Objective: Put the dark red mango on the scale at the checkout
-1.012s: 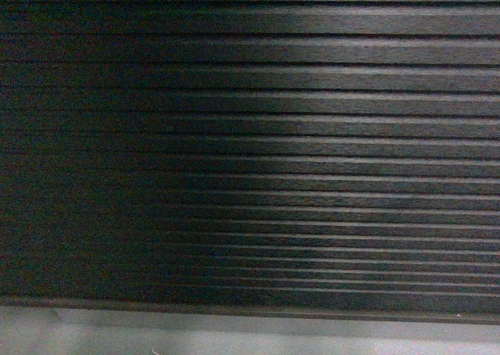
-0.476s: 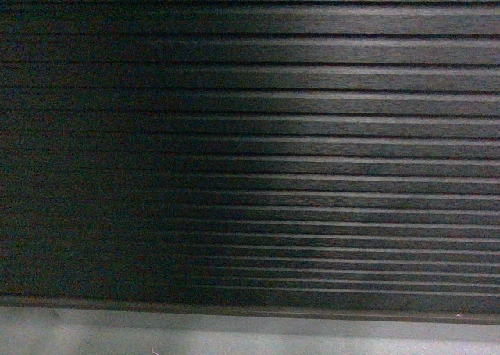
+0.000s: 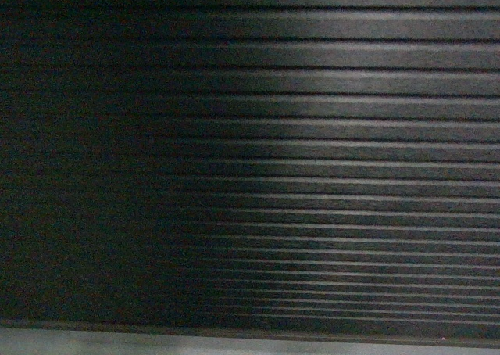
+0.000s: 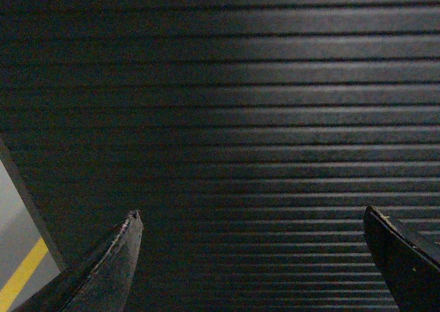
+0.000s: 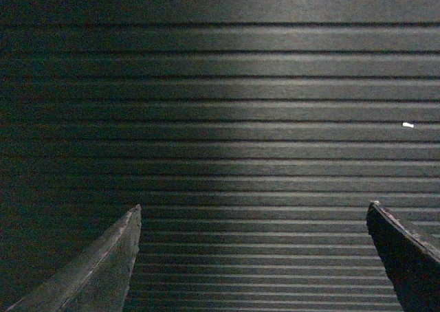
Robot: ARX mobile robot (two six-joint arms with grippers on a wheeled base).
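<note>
The head view is filled almost wholly by the ribbed front panel of the checkout (image 3: 312, 175), a dark brown-black counter whose horizontal ribs run from the left edge to the right edge of the picture; the left part of the panel is seen in deep shadow and the right part is lit more brightly. Along the bottom edge of that view a narrow grey strip of floor is seen under the panel. In the left wrist view the left gripper (image 4: 254, 219) is shown with its two dark fingers set wide apart, nothing held between them, pointed at the same ribbed panel; at the lower left corner a patch of grey floor (image 4: 14, 223) with a yellow line (image 4: 20, 277) is seen past the panel's edge. In the right wrist view the right gripper (image 5: 254, 212) is likewise spread wide and holds nothing, its dark fingers framing the ribbed panel, on which a small white speck (image 5: 408, 125) is noted near the right edge. Neither the dark red mango nor the scale is shown in any view, so their places cannot be told
</note>
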